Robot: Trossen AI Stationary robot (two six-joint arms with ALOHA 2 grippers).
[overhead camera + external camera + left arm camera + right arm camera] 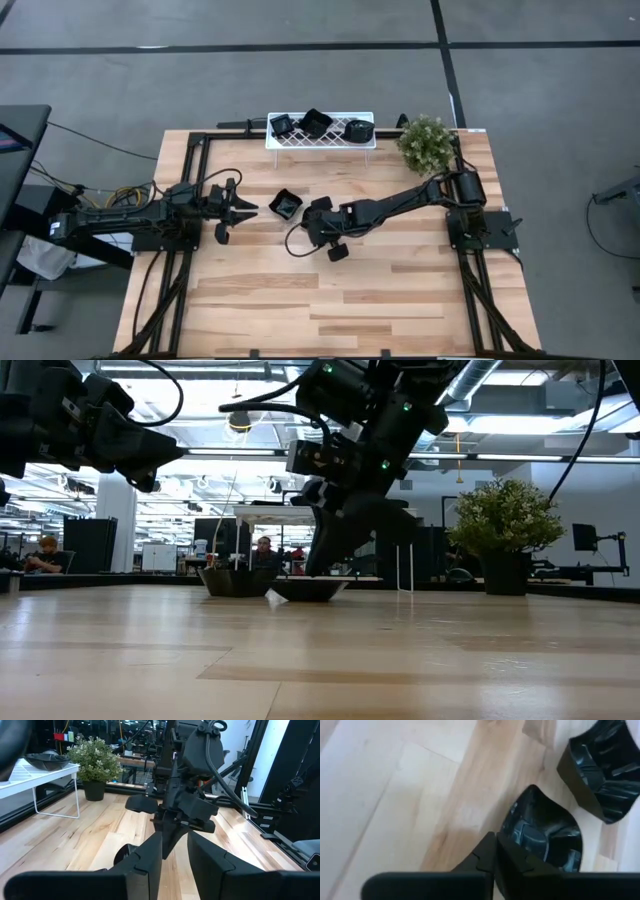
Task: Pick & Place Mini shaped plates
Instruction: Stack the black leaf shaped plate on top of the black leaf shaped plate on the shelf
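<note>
Two black mini shaped plates lie on the wooden table near its middle. One is angular (286, 205) (602, 770). The other has a rounded rim (545, 835) (312, 590) and sits just right of the first. My right gripper (313, 214) (495, 847) slants down over the rounded plate and is shut at its rim. My left gripper (240, 210) (175, 865) hangs open and still, left of the angular plate, with nothing between its fingers. Three more black plates (316, 123) rest on the white lattice rack (320, 143) at the far edge. My right gripper is shut at the rounded plate's rim (509, 827), on the side away from the angular plate. The fingers (517, 862) slant down from above and from the table's right. They cover the place of contact, so how much rim is between them does not show. In the low view the plate's bottom (310, 598) sits at table level.
A potted plant (425, 143) stands at the far right corner beside the rack. Black frame rails (195, 190) run along the table's left and right sides. Bare wood stretches across the near half of the table (320, 300). People sit in the room behind.
</note>
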